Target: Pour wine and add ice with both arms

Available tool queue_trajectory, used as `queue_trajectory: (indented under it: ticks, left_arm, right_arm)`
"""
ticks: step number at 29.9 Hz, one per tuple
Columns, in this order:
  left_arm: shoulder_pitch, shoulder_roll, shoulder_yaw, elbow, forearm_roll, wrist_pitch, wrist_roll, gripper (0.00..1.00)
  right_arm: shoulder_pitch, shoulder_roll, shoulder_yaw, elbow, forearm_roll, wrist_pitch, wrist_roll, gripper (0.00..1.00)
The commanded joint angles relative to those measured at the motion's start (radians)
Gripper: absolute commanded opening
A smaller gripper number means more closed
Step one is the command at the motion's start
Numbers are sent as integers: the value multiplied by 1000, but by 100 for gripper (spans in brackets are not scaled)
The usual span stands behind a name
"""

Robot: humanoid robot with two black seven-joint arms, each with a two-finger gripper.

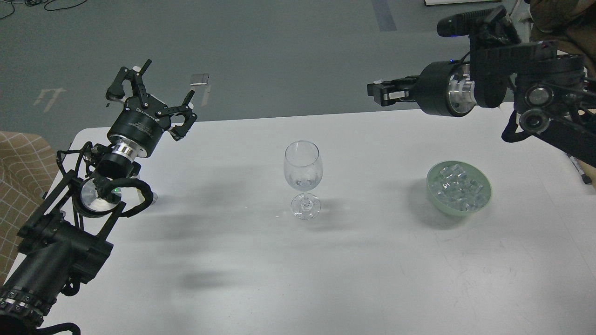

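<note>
A clear wine glass stands upright mid-table; its bowl looks almost empty. A pale green bowl to its right holds many small clear ice cubes. My left gripper is open and empty above the table's far left corner, well left of the glass. My right gripper is raised above the table's far edge, up and left of the bowl, pointing left. It is small and dark, so I cannot tell whether its fingers are shut or hold ice. No wine bottle is in view.
The white table ends at its far edge just beyond the glass. A brown checked cushion lies at the left edge. A seated person is at the top right. A dark pen-like object lies at the table's right edge.
</note>
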Motion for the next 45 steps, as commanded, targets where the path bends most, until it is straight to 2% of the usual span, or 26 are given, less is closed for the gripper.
queue_trajectory:
  ticks: [1, 5, 18, 23, 28, 45]
  left_arm:
    - [0, 0, -1, 0, 0, 0, 0, 98]
    - [0, 0, -1, 0, 0, 0, 0, 98]
    - [0, 0, -1, 2, 0, 2, 0, 98]
    - [0, 0, -1, 2, 0, 2, 0, 98]
    - [0, 0, 1, 2, 3, 2, -21, 98]
    - [0, 0, -1, 2, 3, 2, -24, 98]
  right_arm:
    - [21, 57, 2, -1, -1, 0, 0, 0]
    - [37, 123, 2, -1, -1, 0, 1, 0]
    - [26, 223, -17, -5, -1, 0, 1, 0]
    - [26, 237, -52, -7, -2, 0, 1, 0]
    - [25, 249, -86, -7, -2, 0, 0, 0]
    - [14, 275, -135, -24, -10, 0, -6, 0]
